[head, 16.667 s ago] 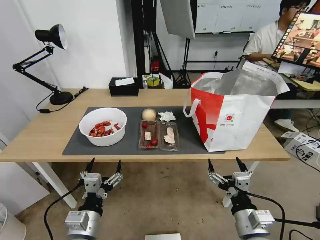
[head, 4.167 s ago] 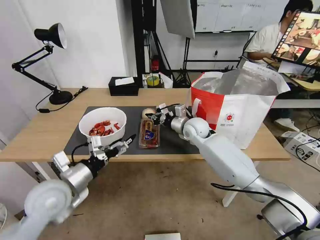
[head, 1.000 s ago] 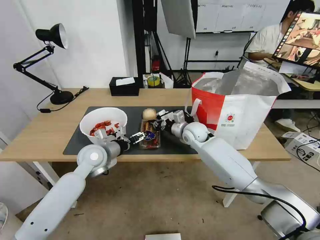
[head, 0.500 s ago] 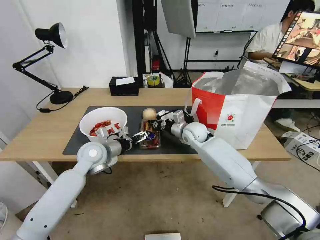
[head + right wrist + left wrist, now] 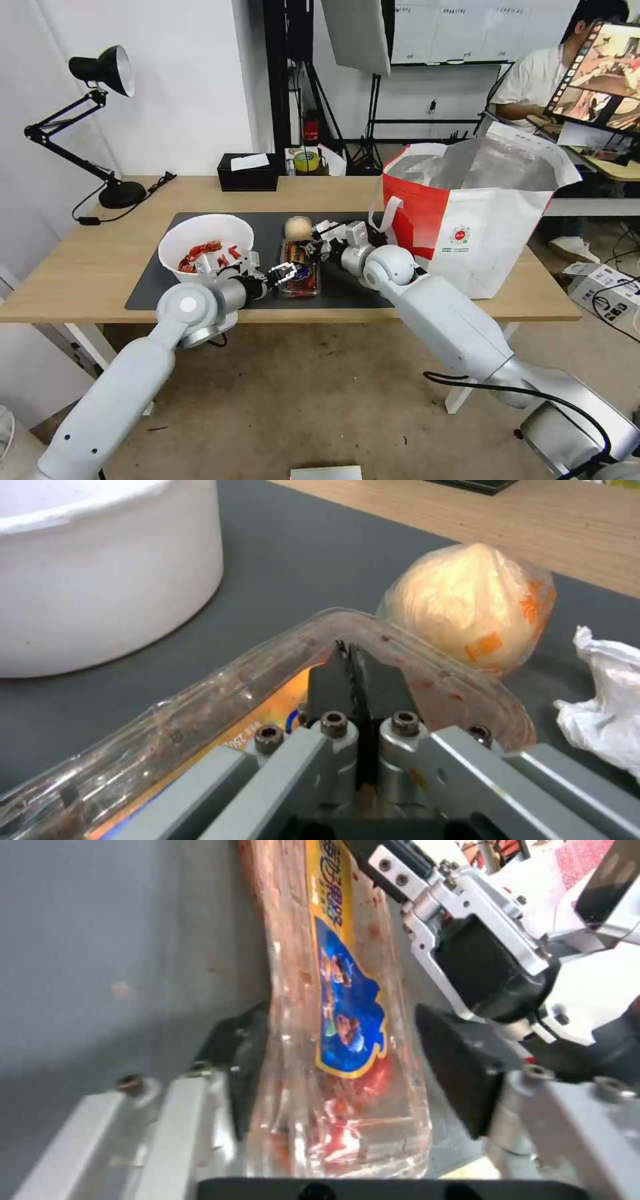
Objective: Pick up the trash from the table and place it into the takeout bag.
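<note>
The clear plastic box (image 5: 300, 270) lies closed on the dark mat (image 5: 160, 290), a blue-and-yellow label on its lid. My right gripper (image 5: 312, 251) is shut on the box's far rim (image 5: 413, 680), its fingers (image 5: 333, 680) pressed together. My left gripper (image 5: 283, 273) is open, and the near end of the box (image 5: 333, 965) sits between its fingers (image 5: 457, 1075). To the left stands the white bowl (image 5: 207, 250) of red shells. The beige ball (image 5: 467, 605) and the crumpled napkin (image 5: 603, 720) lie just past the box. At the right stands the takeout bag (image 5: 473, 213), open at the top.
A black tissue box (image 5: 247, 173) and a black desk lamp (image 5: 100, 120) sit at the back of the wood table (image 5: 87, 260). The bag's white strap (image 5: 387, 213) hangs close to my right arm. A person sits behind the bag.
My left gripper has slid a little farther onto the near end of the box. My right gripper has held still on the far rim.
</note>
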